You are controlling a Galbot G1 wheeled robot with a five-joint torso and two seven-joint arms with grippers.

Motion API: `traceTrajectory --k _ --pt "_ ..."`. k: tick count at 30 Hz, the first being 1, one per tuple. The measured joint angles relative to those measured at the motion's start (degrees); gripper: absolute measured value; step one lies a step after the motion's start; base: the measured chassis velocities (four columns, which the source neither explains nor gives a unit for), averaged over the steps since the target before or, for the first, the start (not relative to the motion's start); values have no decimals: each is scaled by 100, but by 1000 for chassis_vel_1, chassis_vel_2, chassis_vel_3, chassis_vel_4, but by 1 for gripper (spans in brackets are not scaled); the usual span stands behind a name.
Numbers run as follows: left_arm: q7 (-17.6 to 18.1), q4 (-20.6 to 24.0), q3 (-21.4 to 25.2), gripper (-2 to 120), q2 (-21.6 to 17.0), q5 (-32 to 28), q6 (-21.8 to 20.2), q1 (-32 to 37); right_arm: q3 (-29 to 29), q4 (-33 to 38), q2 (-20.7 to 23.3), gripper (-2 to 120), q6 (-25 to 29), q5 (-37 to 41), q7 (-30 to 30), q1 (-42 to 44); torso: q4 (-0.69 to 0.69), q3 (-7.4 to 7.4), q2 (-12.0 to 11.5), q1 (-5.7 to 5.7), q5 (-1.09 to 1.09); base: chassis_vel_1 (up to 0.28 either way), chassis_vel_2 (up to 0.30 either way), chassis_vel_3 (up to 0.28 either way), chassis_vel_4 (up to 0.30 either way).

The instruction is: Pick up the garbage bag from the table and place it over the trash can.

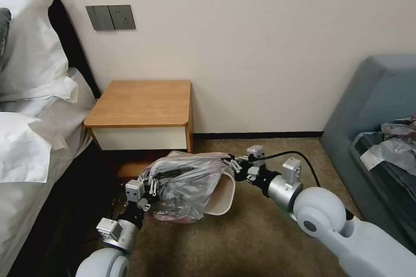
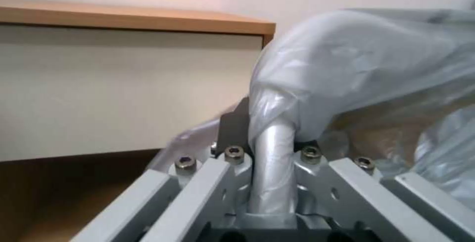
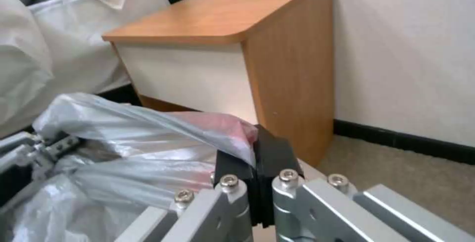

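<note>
The bag (image 1: 186, 186) is off the counter (image 1: 143, 104) and hangs stretched between both grippers, draped over the can (image 1: 223, 197), which the left gripper holds up off the carpet in front of the counter. The counter top is bare. The left gripper (image 1: 147, 188) holds the bag edge on the side of the can toward the bed (image 1: 30, 147); in the left wrist view the can's rim, wrapped in film, runs up from between its fingers, so it appears clamped on the bag (image 2: 356, 67) and the rim. The right gripper (image 1: 229, 165) is at the opposite side of the can, and the right wrist view shows its black pads (image 3: 267, 160) pressed together on the pinkish-red rim of the bag (image 3: 148, 134). Step in hand, as judged: fitting the bag mouth over the can. The film covers most of the can, but the cream rim still shows bare on the side away from the bed, so the fit looks incomplete. The next move calls for keeping the mouth spread and drawing that edge down and outward past the exposed rim, with even tension from both sides to avoid tearing the film or tipping the can.
</note>
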State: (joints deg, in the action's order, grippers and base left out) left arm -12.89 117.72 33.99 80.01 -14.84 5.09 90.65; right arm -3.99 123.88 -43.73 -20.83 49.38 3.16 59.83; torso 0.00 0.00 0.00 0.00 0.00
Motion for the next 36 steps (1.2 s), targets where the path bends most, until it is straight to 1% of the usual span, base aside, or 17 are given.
traceTrajectory --k 3,7,11,14,15,18,19,21,23,25,27,28,29,30,32,33,36 --pt "83 -17 23 3 10 -36 0 -23 -79 -17 90 3 28 -110 -92 57 -1 0 0 0 -1 0 0 0 0" --pt "132 -27 29 3 19 -83 -14 -51 -170 -45 167 24 74 -284 -236 199 1 0 0 0 0 0 0 0 0" --pt "161 -47 34 3 10 -122 -29 -86 -252 17 227 32 98 -340 -368 298 1 0 0 0 1 0 0 0 0" --pt "249 -65 34 3 30 -195 -136 -154 -412 165 299 48 159 -435 -529 518 2 0 0 0 0 0 0 0 0" --pt "249 -65 34 3 30 -195 -136 -154 -412 165 299 48 159 -435 -529 518 2 0 0 0 0 0 0 0 0" --pt "328 -105 29 3 53 -230 -214 -216 -641 358 319 64 223 -476 -549 837 1 -1 0 0 0 0 0 0 0" --pt "328 -105 29 3 53 -230 -214 -216 -641 358 319 64 223 -476 -549 837 1 -1 0 0 0 0 0 0 0" --pt "386 -143 26 3 50 -237 -248 -246 -795 542 301 74 239 -464 -531 1009 0 -1 0 0 -2 0 0 0 0" --pt "410 -155 24 3 51 -237 -261 -258 -837 644 271 78 242 -374 -464 1061 -1 0 0 0 -2 0 0 0 0" --pt "489 -160 22 3 90 -270 -306 -283 -863 1017 99 89 220 286 29 1180 1 -1 0 0 -2 0 0 0 0" --pt "500 -161 21 3 101 -285 -314 -286 -853 1082 51 90 216 417 155 1198 1 -1 0 0 -2 0 0 0 0" --pt "540 -158 18 3 148 -377 -344 -300 -769 1379 -273 97 179 1066 794 1318 1 -1 0 0 -1 0 0 0 0" --pt "553 -155 18 3 168 -426 -350 -310 -717 1501 -467 99 132 1304 1108 1388 1 -1 0 0 -1 0 0 0 0" --pt "553 -155 18 3 168 -426 -350 -310 -717 1501 -467 99 132 1304 1108 1388 1 -1 0 0 -1 0 0 0 0" --pt "564 -139 15 3 211 -588 -351 -331 -591 1647 -907 100 -14 1527 1589 1584 0 -1 0 0 0 0 0 0 0" --pt "564 -139 15 3 211 -588 -351 -331 -591 1647 -907 100 -14 1527 1589 1584 0 -1 0 0 0 0 0 0 0" --pt "601 -97 9 3 271 -832 -346 -357 -416 1633 -1397 100 -123 1369 1642 1910 -1 0 0 0 -2 0 0 0 0"
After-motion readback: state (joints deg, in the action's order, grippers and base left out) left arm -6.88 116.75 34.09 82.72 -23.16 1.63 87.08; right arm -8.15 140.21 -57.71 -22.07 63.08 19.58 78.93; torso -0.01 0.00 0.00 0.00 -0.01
